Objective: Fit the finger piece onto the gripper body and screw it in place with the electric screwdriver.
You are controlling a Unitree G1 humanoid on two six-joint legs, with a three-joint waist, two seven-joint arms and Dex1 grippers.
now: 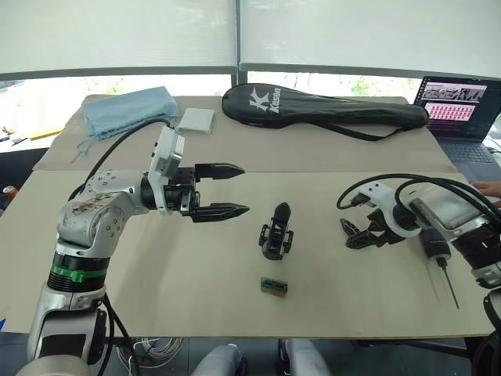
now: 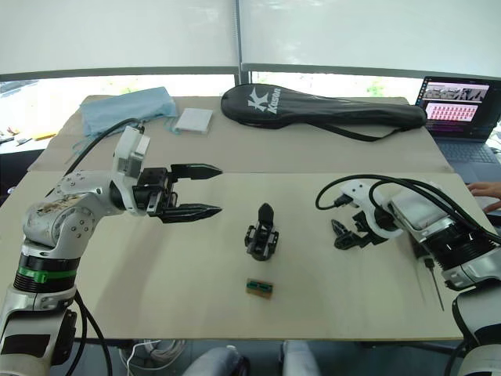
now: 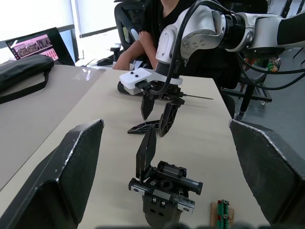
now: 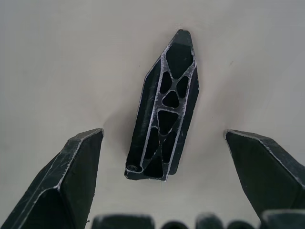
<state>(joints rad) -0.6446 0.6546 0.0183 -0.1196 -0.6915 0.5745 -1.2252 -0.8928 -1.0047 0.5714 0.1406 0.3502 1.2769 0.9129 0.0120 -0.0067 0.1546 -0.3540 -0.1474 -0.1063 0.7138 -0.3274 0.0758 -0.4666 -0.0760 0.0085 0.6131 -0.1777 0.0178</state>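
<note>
One table (image 1: 235,298) carries the whole setup, covered in beige sheets. On its far part lie one long black racket bag (image 1: 321,108), one blue cloth (image 1: 125,111) and one small white pad (image 1: 195,120); one laptop (image 1: 458,110) sits at the far right corner, cut off by the frame edge. A person's hand (image 1: 489,188) shows at the right edge, and in the left wrist view a seated person is partly seen behind the right arm.

One electric screwdriver (image 1: 435,247) lies under the right arm, its body mostly hidden, with only the thin metal bit sticking out toward the table's near edge. One gripper body (image 1: 276,232) stands near the table's middle, one pointed finger rising from it. Just in front of it lies one tiny green-and-brown box (image 1: 274,287).

One finger piece (image 4: 163,131) lies flat on the table between the right gripper's fingers, ribbed side up, touching neither.

The left gripper (image 1: 227,190) hovers left of the gripper body, spread wide and holding nothing. The right gripper (image 1: 362,235) points down at the table, spread wide around the finger piece without gripping it.
</note>
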